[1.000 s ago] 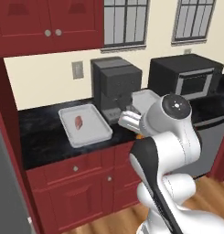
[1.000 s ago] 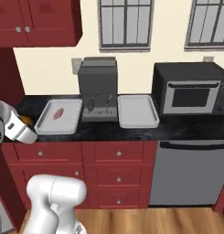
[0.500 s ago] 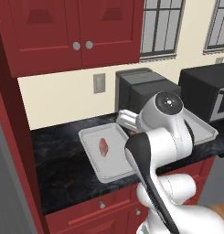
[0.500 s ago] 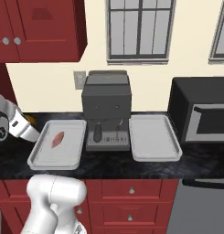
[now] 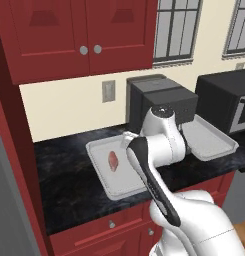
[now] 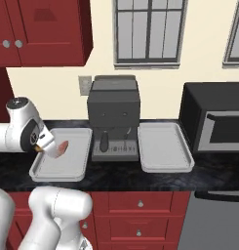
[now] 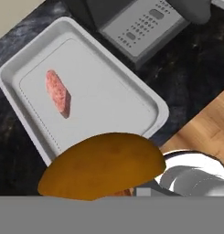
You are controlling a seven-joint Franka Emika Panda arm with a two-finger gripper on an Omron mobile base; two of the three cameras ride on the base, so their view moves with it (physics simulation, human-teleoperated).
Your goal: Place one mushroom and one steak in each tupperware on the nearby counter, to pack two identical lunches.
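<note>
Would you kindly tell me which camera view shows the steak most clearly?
The hand view: the steak lies unobstructed in its tupperware, marbling visible. The left base view shows it smaller; in the right base view the arm partly covers it.

The near pale grey-white rectangular tray is lying open from above on the glossy black stone bench, with only a small red slab of meat taking up part of its floor, leaving a wide bare stretch beside it. A dark boxy coffee machine is standing just beside that tray, walling off one side. Beyond the machine, a second pale tray is lying bare, hemmed by a black microwave. Dark red wall cabinets are hanging well above.
</note>
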